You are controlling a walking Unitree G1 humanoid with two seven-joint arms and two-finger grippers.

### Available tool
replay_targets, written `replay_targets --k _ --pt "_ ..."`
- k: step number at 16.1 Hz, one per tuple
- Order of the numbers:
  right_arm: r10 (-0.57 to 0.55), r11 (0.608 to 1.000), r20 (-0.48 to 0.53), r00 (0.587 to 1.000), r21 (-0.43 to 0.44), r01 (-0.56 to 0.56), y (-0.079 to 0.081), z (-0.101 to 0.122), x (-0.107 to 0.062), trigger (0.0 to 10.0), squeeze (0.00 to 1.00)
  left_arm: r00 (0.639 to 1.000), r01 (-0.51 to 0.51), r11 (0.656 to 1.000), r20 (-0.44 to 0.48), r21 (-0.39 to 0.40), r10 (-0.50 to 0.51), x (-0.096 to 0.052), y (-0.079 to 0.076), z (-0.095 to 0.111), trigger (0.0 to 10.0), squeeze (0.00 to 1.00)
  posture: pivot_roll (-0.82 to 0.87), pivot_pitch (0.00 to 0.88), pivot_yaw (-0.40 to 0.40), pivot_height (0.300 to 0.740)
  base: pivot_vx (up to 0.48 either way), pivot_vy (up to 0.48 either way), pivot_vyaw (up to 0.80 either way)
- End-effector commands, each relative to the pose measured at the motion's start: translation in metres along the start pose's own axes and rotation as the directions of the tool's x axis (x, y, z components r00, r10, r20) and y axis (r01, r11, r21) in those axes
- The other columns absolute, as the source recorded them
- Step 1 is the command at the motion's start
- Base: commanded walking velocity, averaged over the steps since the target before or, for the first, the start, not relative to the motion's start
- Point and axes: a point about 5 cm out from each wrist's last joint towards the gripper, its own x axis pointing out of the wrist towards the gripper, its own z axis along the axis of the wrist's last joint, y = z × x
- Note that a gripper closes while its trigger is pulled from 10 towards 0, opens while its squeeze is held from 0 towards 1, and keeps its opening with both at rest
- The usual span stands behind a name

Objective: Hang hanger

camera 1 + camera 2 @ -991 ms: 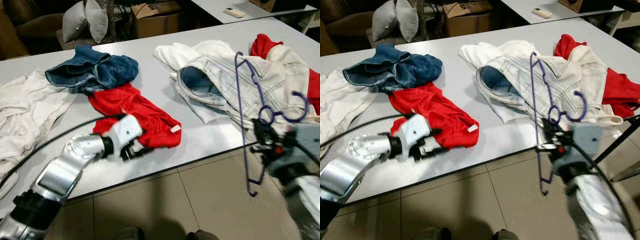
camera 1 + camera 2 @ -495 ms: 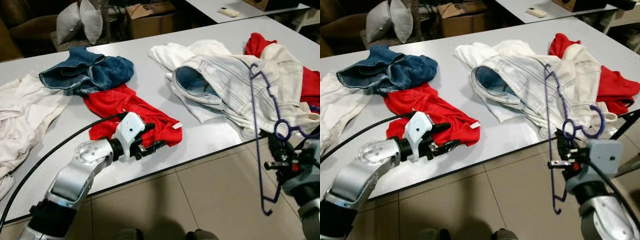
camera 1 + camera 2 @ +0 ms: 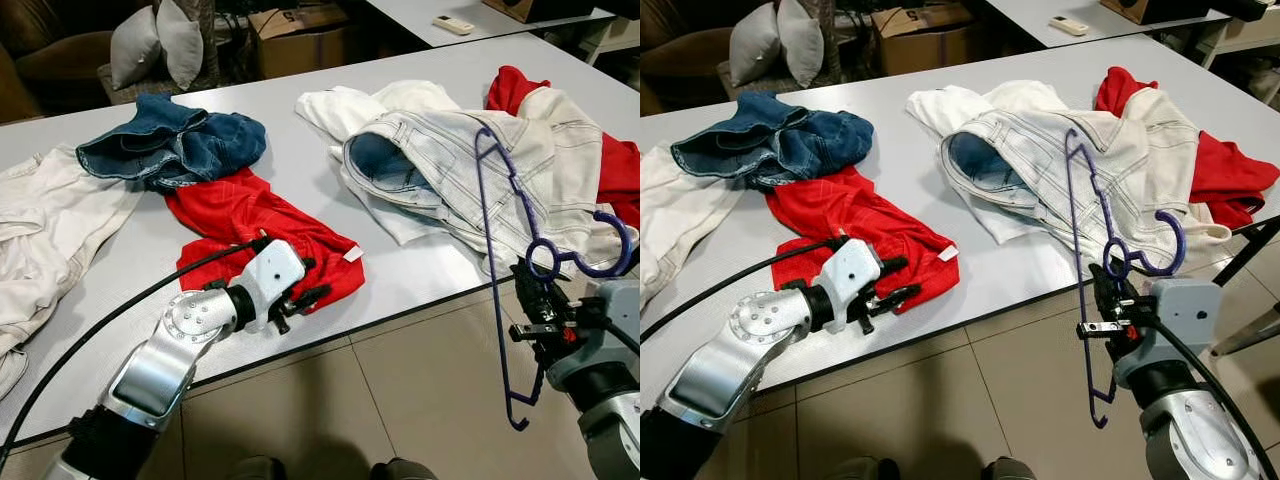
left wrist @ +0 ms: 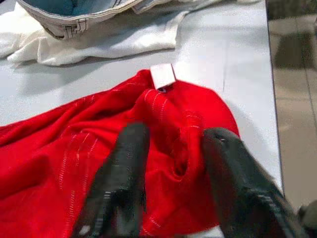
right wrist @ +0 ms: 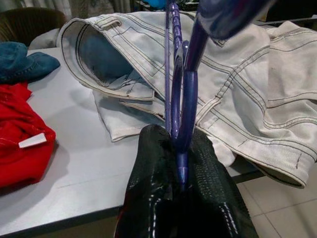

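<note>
right pincer (image 3: 1110, 300) clamped on the neck of a purple hanger (image 3: 1085, 270), held off the front edge of the grey table (image 3: 890, 130). the hanger's long axis runs roughly up and down, its hook (image 3: 1150, 250) curving out sideways above the fingers. just beyond the pincer lies a pair of pale denim jeans (image 3: 1060, 170). left pincer (image 3: 300, 298), fingers parted, sits over a red shirt (image 3: 260, 225); blue jeans (image 3: 175, 145) lie past it. tan tiled floor (image 3: 970, 400) below.
</note>
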Motion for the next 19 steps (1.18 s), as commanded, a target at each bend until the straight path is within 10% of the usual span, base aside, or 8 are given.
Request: replay_targets --k 1,4,5,9,11,15,18,19 --pt "0.000 1.000 0.000 1.000 -0.005 0.000 -0.001 0.000 0.000 10.0 0.00 1.000 0.018 0.999 -0.009 0.040 -0.018 0.000 -0.002 0.000 3.1 0.00 -0.12 0.072 0.049 0.740 0.000 0.000 0.00" --pt "0.001 1.000 0.003 1.000 -0.011 -0.001 -0.002 0.001 0.001 10.0 0.00 0.994 0.080 0.994 0.076 -0.075 -0.074 -0.001 -0.012 0.009 10.0 0.00 -0.12 0.073 0.047 0.740 0.000 0.000 0.00" --pt "0.003 1.000 0.004 1.000 -0.014 -0.003 -0.002 0.001 0.001 10.0 0.00 0.986 0.131 0.984 0.117 -0.123 -0.116 -0.002 -0.017 0.014 10.0 1.00 -0.12 0.075 0.045 0.740 0.000 0.000 0.00" --pt "0.012 1.000 0.005 1.000 -0.021 -0.012 -0.002 0.002 0.003 10.0 0.00 0.984 0.178 0.984 0.036 -0.032 -0.177 -0.004 -0.027 0.004 10.0 1.00 -0.12 0.073 0.041 0.740 0.000 0.000 0.00" --pt "0.015 1.000 0.007 1.000 -0.024 -0.015 -0.002 0.003 0.005 10.0 0.00 0.993 0.116 0.993 -0.034 0.037 -0.115 -0.001 -0.021 -0.004 10.0 0.13 -0.12 0.072 0.039 0.740 0.000 0.000 0.00" --pt "0.024 0.999 0.013 1.000 -0.024 -0.023 0.000 0.004 0.007 10.0 0.00 0.999 -0.051 0.991 -0.003 0.127 0.051 0.009 -0.012 0.000 10.0 0.00 -0.12 0.073 0.036 0.740 0.000 0.000 0.00" --pt "0.042 0.999 0.013 0.999 -0.028 -0.041 0.002 0.005 0.009 10.0 0.00 0.996 -0.087 0.989 0.026 0.116 0.085 0.011 -0.012 0.001 0.0 0.00 -0.12 0.080 0.022 0.740 0.000 0.000 0.00" --pt "0.048 0.998 0.011 0.999 -0.031 -0.048 0.002 0.005 0.010 10.0 0.00 0.995 -0.095 0.990 0.032 0.109 0.092 0.010 -0.012 0.001 0.0 0.00 -0.12 0.080 0.018 0.740 0.000 0.000 0.00"
